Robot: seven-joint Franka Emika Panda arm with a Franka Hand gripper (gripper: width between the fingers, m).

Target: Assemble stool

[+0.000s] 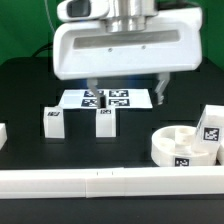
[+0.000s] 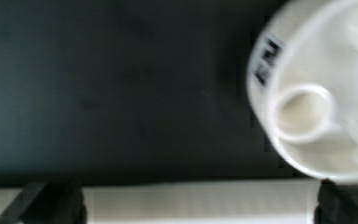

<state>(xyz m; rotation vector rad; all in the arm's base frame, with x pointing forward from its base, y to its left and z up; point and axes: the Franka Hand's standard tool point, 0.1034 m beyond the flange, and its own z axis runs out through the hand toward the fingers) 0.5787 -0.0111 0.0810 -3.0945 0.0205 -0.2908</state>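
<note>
- The black tabletop carries everything.
- The marker board lies flat towards the back.
- One white block leg stands just in front of the board.
- A second leg stands beside the first, apart from it.
- The round seat disc lies sockets-up at the exterior view's right.
- A third leg sits at the disc's far edge; what it rests on cannot be told.
- A long white border rail runs along the front.

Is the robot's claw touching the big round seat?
Apart. In the exterior view the open gripper hangs by the marker board, and bare black table lies between it and the seat disc.
</note>
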